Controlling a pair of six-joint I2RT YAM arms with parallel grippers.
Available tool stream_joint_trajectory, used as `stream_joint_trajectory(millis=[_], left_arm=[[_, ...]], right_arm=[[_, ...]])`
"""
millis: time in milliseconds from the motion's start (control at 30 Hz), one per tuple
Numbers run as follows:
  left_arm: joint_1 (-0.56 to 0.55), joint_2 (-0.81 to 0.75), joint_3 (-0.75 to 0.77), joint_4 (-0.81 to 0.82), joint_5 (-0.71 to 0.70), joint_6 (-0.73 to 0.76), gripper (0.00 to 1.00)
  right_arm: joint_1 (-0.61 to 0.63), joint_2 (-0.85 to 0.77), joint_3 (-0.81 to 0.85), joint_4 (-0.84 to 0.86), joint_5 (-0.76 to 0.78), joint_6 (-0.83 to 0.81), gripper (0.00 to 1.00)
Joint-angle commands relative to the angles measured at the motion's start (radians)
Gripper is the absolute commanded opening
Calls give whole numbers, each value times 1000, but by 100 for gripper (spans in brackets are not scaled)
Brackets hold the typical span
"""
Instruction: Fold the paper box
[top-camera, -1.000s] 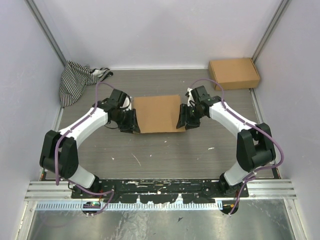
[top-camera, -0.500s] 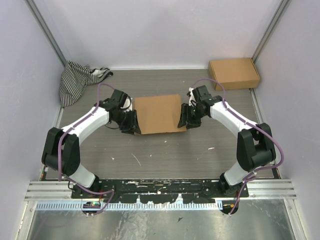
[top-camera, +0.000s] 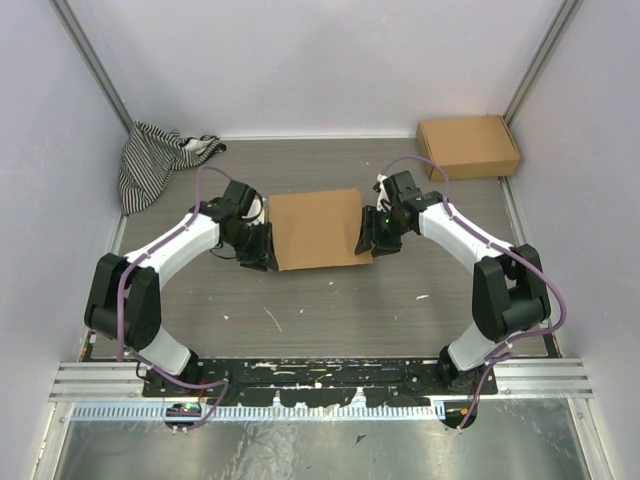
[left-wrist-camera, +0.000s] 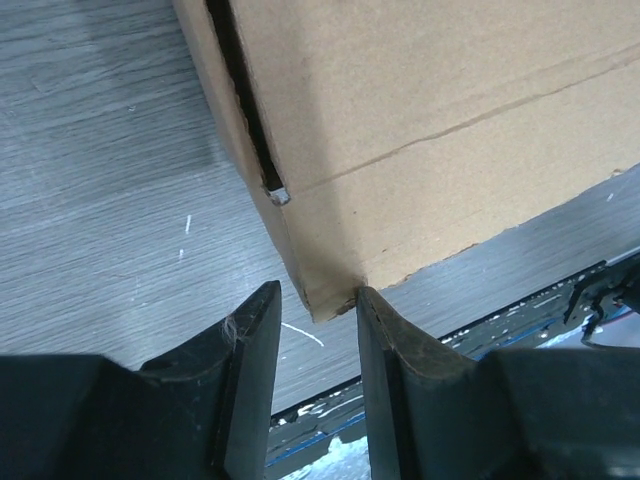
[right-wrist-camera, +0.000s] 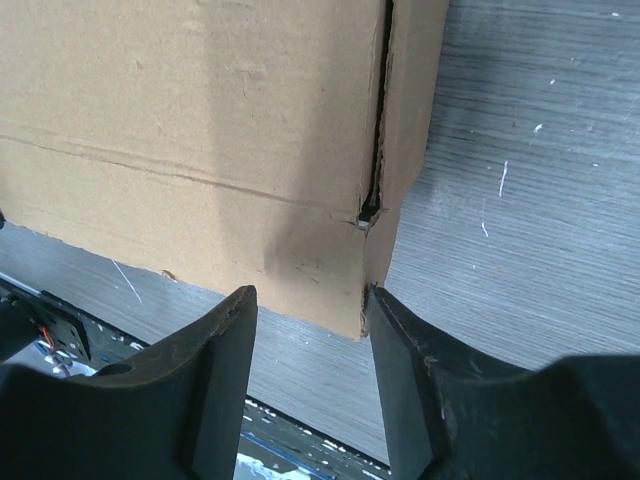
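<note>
The paper box (top-camera: 318, 228) is plain brown cardboard, folded into a shallow closed shape in the middle of the table. My left gripper (top-camera: 258, 250) stands open at its near left corner. In the left wrist view that corner of the paper box (left-wrist-camera: 430, 100) pokes between my left gripper's (left-wrist-camera: 315, 293) tips, touching the right finger (left-wrist-camera: 390, 340) and apart from the left one. My right gripper (top-camera: 368, 240) stands open at the near right corner. In the right wrist view that corner of the paper box (right-wrist-camera: 200, 120) sits against the right finger (right-wrist-camera: 400, 340) of my right gripper (right-wrist-camera: 308, 295).
A ready-assembled brown cardboard box (top-camera: 468, 146) stands at the back right corner. A striped cloth (top-camera: 155, 160) lies bunched at the back left. Pale walls close the table on three sides, and a metal rail (top-camera: 320, 380) runs along the near edge.
Both grippers have shifted very slightly against the box's near corners. The box itself has hardly moved.
</note>
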Motion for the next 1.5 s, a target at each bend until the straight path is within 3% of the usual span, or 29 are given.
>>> stream_joint_trajectory(millis=[0, 400, 700, 833, 933, 967, 1067, 1133, 1200, 1467], left_arm=[[-3, 28, 22, -2, -32, 21, 42], [-3, 59, -10, 80, -24, -4, 40], [-11, 88, -84, 215, -223, -40, 39], [-32, 31, -101, 211, -304, -42, 38], [-38, -106, -100, 166, -330, -46, 39], [-40, -159, -97, 158, -336, -49, 39], [-42, -282, -83, 212, -337, -71, 39], [-44, -294, -54, 283, -320, -79, 42], [-45, -242, -14, 360, -288, -85, 46], [-69, 162, 211, 496, -139, -107, 45]], right_arm=[[6, 3, 9, 53, 16, -22, 54], [6, 23, -29, 92, 41, -19, 52], [8, 31, -134, 259, 168, -6, 38], [16, -46, -179, 318, 201, 2, 36], [26, -155, -192, 305, 230, 0, 35], [31, -193, -194, 299, 234, -3, 31], [47, -285, -226, 305, 242, 4, 4], [54, -312, -254, 334, 231, 13, 1], [60, -299, -280, 362, 232, 26, 1], [114, -237, -361, 500, 283, 61, 1]])
